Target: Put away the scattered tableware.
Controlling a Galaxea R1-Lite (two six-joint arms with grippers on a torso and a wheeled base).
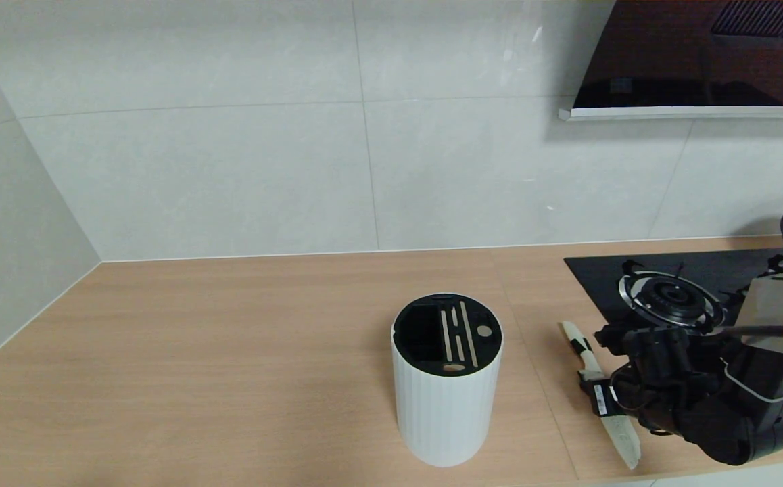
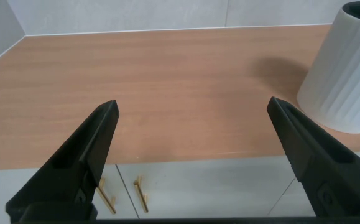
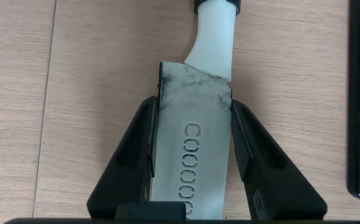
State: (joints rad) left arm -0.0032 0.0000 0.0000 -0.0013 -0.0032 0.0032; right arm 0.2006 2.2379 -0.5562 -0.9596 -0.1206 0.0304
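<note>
Matte black left hand (image 2: 192,104) and right hand (image 3: 193,104), each with tapered wedge fingers (image 2: 86,155).

White knife (image 1: 620,436) lies flat, perhaps smudged, near holder (image 1: 445,406).

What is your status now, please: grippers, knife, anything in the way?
Left gripper open, over counter edge. Right gripper shut on knife blade; knife flat on counter beside stove. White holder upright, nothing between.

Wooden countertop (image 1: 229,352), black gas hob (image 1: 594,274) with burner (image 1: 670,297), tiled wall (image 1: 229,135), range hood (image 1: 702,54).
</note>
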